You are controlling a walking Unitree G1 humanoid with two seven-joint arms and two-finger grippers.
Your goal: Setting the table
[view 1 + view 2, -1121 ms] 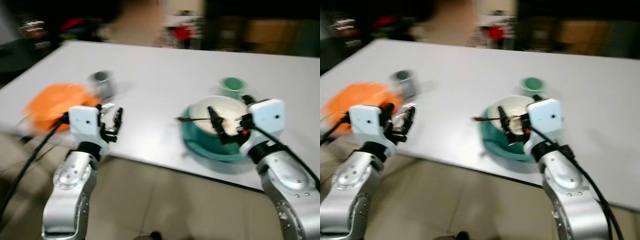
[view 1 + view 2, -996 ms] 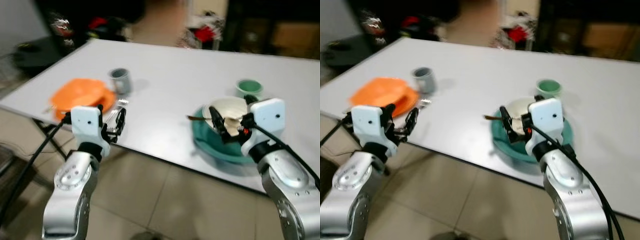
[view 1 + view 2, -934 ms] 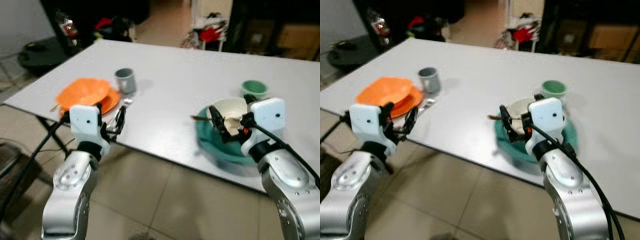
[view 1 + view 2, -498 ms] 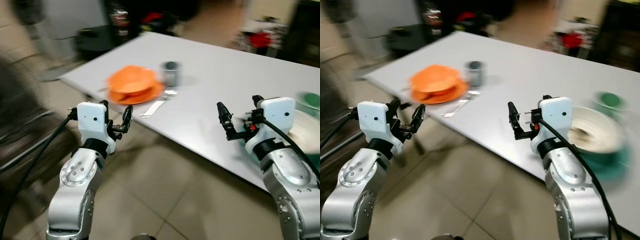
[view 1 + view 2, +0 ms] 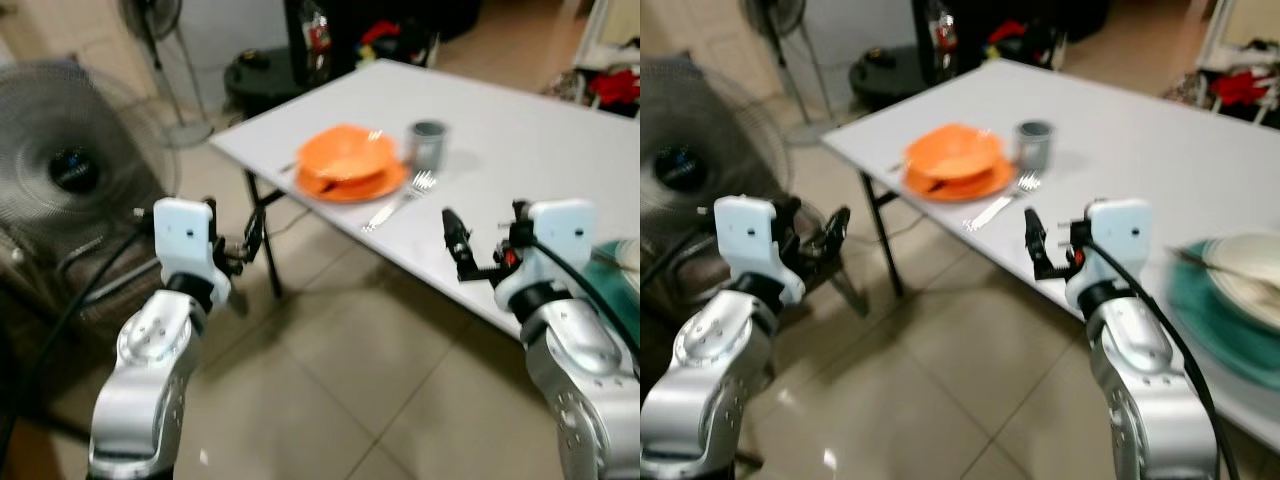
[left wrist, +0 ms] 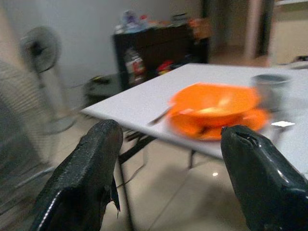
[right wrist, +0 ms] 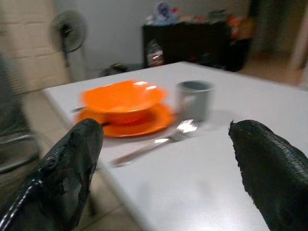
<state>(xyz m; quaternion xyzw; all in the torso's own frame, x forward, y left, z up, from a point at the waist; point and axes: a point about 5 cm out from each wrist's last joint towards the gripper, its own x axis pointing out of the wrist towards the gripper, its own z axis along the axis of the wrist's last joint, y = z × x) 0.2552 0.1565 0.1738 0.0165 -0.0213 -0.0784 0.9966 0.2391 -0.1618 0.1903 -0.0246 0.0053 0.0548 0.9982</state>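
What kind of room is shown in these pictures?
Probably a home dining area: a white table set with an orange bowl on an orange plate, a silver fork, and a standing fan on tiled floor.

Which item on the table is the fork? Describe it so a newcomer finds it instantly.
Start at the white table, at the corner nearest the big fan. An orange bowl sits on an orange plate there, with a grey cup beside it. The fork lies flat just in front of the cup: the long silver piece.
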